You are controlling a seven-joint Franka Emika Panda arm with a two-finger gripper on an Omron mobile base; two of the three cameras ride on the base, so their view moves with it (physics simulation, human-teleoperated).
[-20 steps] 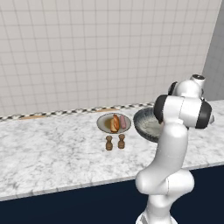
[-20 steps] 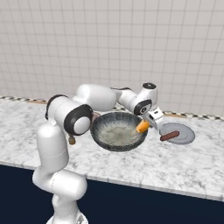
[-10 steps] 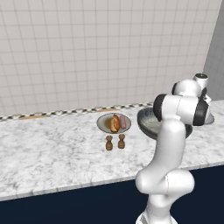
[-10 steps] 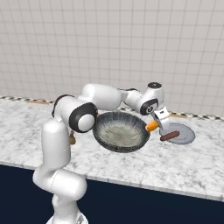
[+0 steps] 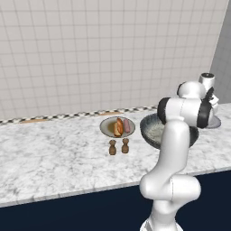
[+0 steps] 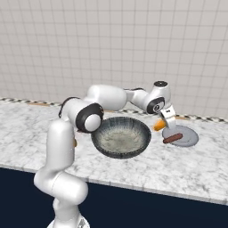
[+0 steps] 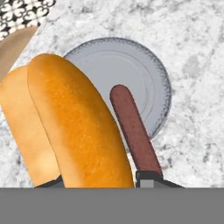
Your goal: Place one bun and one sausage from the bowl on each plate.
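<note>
My gripper [image 6: 161, 121] is shut on an orange-brown bun [image 6: 159, 125] and holds it just above the left edge of the grey plate [image 6: 186, 139] on the right. A dark red sausage [image 6: 173, 138] lies on that plate. In the hand view the bun [image 7: 74, 131] looms large between the fingertips [image 7: 147, 178], with the sausage [image 7: 133, 131] and the plate [image 7: 131, 65] beneath. The dark grey bowl [image 6: 121, 137] stands left of this plate, its speckled inside bare. The other plate [image 5: 107, 128], with a tan centre, holds a bun [image 5: 118, 127] and a sausage [image 5: 127, 126].
Two small brown shakers [image 5: 113, 147] [image 5: 125, 145] stand in front of the left plate. The marble counter [image 5: 49, 153] runs wide to the left, with a tiled wall behind and a patterned trim strip [image 7: 22, 13] along its back edge.
The arm has swung right, carrying the bun from over the bowl's right side to above the right plate's left edge. The bowl has shifted slightly toward the front; the plates and sausages have stayed put.
</note>
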